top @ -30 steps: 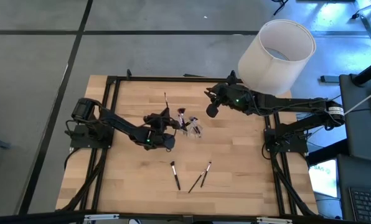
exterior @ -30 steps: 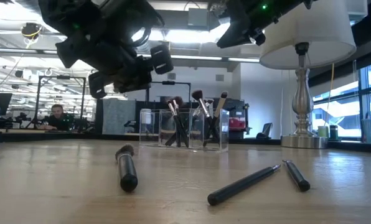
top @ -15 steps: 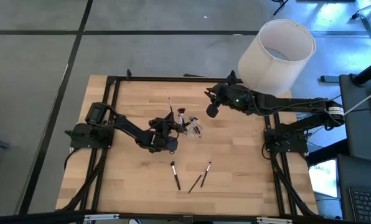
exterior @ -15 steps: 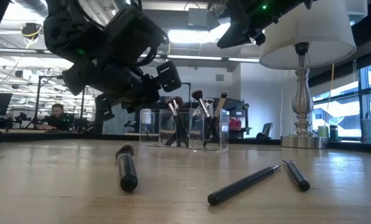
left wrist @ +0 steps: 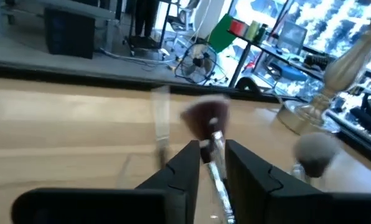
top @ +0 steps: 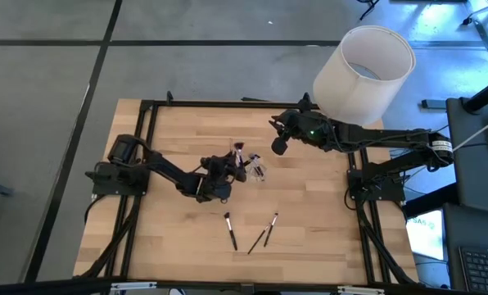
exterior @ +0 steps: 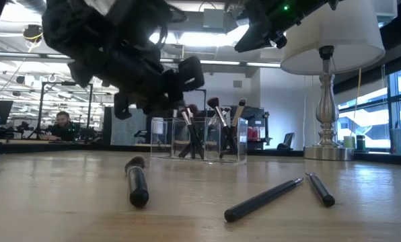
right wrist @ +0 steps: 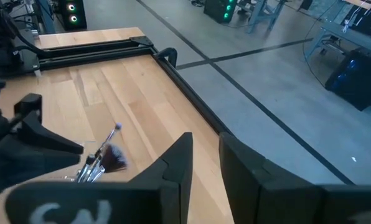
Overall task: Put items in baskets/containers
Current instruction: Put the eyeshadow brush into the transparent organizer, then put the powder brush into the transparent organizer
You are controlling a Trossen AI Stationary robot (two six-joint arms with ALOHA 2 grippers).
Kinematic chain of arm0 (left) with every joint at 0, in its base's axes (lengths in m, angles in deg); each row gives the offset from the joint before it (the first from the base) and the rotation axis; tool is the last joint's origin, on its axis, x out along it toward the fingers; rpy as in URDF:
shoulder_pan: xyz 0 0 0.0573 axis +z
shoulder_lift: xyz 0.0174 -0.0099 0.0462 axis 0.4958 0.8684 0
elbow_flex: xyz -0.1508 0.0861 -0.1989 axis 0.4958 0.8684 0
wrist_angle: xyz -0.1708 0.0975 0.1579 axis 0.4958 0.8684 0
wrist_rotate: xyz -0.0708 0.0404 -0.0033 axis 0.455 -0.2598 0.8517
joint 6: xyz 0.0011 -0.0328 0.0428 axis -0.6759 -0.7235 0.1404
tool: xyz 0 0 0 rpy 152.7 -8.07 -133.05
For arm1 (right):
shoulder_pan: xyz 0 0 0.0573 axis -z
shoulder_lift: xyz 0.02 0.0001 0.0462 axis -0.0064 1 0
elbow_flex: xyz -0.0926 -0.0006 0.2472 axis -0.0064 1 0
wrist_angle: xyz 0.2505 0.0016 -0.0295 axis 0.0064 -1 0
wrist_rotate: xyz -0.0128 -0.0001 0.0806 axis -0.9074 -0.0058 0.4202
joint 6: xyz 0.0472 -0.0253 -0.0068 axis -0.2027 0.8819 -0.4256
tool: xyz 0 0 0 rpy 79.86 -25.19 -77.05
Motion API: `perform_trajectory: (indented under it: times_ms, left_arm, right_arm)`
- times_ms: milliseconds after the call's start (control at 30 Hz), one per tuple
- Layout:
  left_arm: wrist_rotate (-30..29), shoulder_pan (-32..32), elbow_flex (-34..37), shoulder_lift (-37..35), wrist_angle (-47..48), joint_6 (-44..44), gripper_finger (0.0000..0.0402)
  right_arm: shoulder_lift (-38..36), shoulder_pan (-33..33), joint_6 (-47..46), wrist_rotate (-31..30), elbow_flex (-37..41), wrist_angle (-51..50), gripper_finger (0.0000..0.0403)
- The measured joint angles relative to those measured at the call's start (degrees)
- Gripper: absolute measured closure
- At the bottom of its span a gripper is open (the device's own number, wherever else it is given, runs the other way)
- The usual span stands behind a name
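Observation:
A small clear holder (top: 255, 170) (exterior: 199, 138) stands on the table's middle, with several brushes upright in it. Three dark brushes lie nearer the near edge (top: 230, 231) (top: 256, 242) (top: 270, 229), and they also show in the low view (exterior: 137, 180) (exterior: 264, 199) (exterior: 319, 188). My left gripper (top: 229, 166) (left wrist: 211, 155) hovers just left of the holder, part open at a brush with a brown bristle head (left wrist: 205, 118). My right gripper (top: 278, 146) (right wrist: 205, 149) waits in the air to the right of and beyond the holder, its fingers part open. My left gripper's two fingers are parted and pinch no brush. The bristles show past the fingertips. The brush stands in the holder.
A lamp with a big white shade (top: 363, 74) stands at the far right corner; its base (exterior: 328, 152) shows in the low view. Black frame rails (top: 150, 131) run along the table's sides. Bare wood lies left of the fallen brushes.
My left gripper has moved a little toward the table's right, staying close beside the holder, and has turned slightly. The right arm and the brushes on the table have stayed still.

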Motion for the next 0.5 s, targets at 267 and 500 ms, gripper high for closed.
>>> perform_trajectory:
  times_ms: [267, 500]
  left_arm:
    - [24.3, -2.7, 0.0, -10.4, 3.5, 18.4, 0.0306]
    - [49.1, -8.1, 0.0, -15.6, 19.6, -5.8, 0.0308]
  right_arm:
    - [0.0, 0.0, 0.2, 0.0, 0.0, -0.4, 0.0324]
    - [0.0, 0.0, -0.9, 0.0, 0.0, -0.7, 0.0324]
